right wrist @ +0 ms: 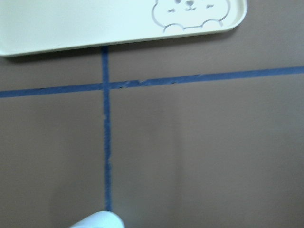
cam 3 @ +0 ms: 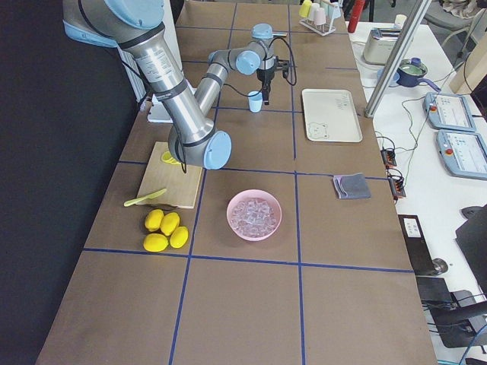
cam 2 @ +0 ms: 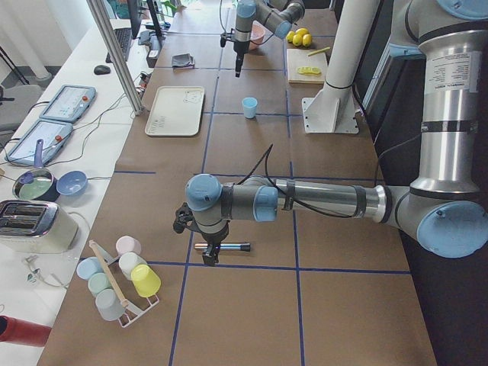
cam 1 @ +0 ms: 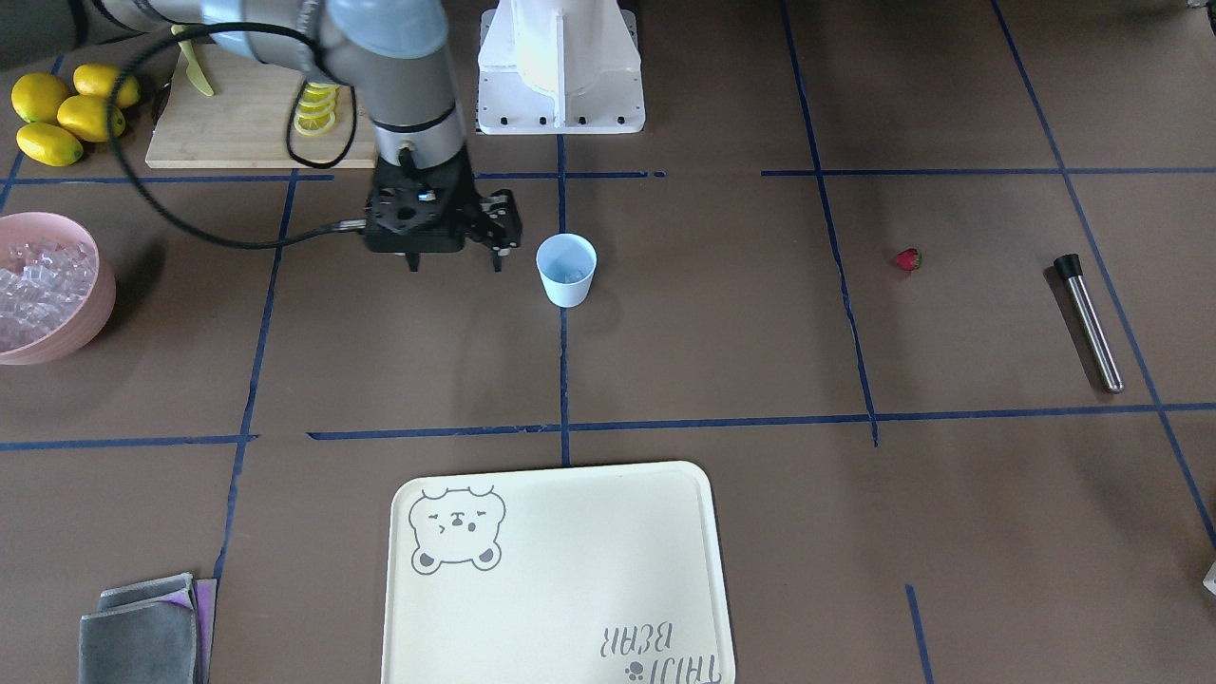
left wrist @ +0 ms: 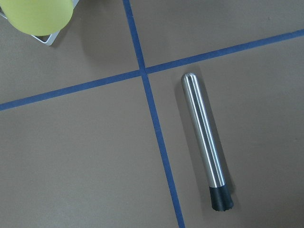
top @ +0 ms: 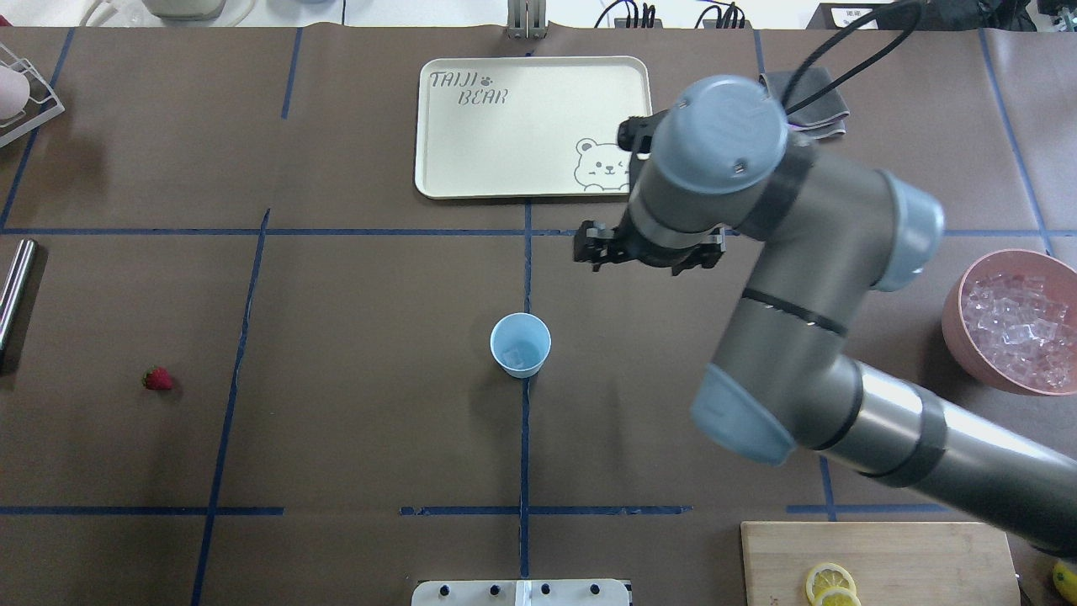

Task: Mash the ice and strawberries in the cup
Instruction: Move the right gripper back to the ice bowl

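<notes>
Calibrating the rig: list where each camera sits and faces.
Front-facing: across the table, facing the robot, down; right arm, cup.
Overhead: above mid-table, straight down; right arm.
Left: table's left end, along it; left arm near.
Right: table's right end, along it; right arm near.
Left wrist: down on steel rod; no body.
Right wrist: down on tray; no body.
Shared: cup, front-facing and overhead.
</notes>
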Available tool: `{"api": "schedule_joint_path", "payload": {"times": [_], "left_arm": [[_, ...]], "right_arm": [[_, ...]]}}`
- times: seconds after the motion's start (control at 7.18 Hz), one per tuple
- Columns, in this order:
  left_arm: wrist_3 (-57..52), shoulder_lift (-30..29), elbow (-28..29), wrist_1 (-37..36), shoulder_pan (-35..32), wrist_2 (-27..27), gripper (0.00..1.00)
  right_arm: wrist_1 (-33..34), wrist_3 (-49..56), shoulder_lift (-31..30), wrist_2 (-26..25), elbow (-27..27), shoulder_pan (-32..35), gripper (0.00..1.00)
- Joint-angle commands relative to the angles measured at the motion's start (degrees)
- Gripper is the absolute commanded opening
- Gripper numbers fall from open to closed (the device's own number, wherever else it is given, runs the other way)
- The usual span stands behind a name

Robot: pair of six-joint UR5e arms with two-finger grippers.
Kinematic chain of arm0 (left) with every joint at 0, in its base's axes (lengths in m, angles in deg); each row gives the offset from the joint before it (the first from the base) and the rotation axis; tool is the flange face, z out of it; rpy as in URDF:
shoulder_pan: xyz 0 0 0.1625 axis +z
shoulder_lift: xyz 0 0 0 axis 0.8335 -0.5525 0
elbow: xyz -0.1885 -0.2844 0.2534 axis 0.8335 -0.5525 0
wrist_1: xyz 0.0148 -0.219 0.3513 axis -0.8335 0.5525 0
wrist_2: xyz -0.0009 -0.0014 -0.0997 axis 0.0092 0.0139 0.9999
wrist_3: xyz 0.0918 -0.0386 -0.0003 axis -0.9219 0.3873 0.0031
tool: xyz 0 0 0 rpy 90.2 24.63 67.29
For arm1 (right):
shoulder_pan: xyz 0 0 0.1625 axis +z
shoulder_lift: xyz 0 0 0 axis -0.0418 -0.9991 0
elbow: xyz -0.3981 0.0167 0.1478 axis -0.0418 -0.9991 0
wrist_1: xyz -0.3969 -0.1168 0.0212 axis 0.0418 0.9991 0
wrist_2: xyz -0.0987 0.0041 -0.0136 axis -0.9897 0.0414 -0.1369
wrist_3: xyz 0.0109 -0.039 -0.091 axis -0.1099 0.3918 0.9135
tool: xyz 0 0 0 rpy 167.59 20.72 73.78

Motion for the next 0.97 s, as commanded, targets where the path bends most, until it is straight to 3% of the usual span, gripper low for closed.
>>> {"api": "schedule_joint_path", "payload": {"times": [0.0,0.14,0.42,0.7,0.84], "left_arm": [[-0.1,-0.1,0.0,0.0,0.0,0.0,1.00],[-0.1,0.0,0.0,0.0,0.5,0.0,1.00],[-0.1,0.0,-0.2,0.0,0.5,0.0,1.00],[-0.1,0.0,-0.2,0.0,0.5,0.0,1.00],[-0.1,0.0,-0.2,0.0,0.5,0.0,1.00]], "right_arm": [[-0.6,15.5,-14.4,7.3,9.6,9.5,0.99],[-2.2,22.3,-20.9,8.4,12.3,13.4,0.99],[-9.8,33.9,-31.7,14.0,12.5,21.2,0.99],[-17.6,40.6,-42.1,16.0,11.8,24.6,0.99],[-21.3,40.5,-43.4,16.0,9.6,24.6,0.98]]}}
